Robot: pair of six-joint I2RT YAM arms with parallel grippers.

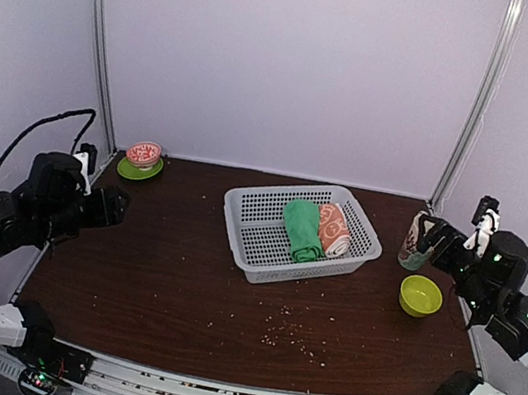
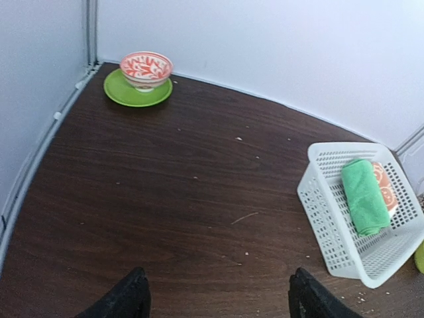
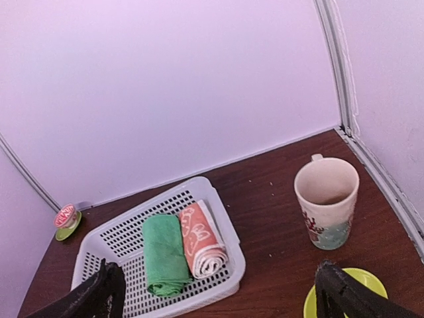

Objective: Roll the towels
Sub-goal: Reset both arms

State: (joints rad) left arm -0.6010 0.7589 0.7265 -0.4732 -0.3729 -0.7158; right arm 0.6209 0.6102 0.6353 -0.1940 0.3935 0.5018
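Green towel and peach towel: rolled, lying in basket

1. Towels. Both towels are seen as tight rolls, laid side by side and touching on the floor of the white perforated plastic basket. The basket is set near the middle of the dark brown table, slightly toward the far right. In the top view the green towel is placed on the left, and the peach towel, printed with white figures, on the right. The green roll is the longer of the two.

2. Left gripper. It is positioned over bare tabletop at the left edge, well apart from the basket. Its fingers are spread wide and nothing is held between them.

3. Right gripper. It is positioned at the right edge and pointed toward the basket. Its fingers are likewise spread wide, with nothing gripped.

4. Other items. A printed mug is stood upright near the far right corner, with a lime-green bowl just in front of it. A red-patterned bowl is seated on a green saucer in the far left corner. Pale crumbs are scattered on the table in front of the basket.
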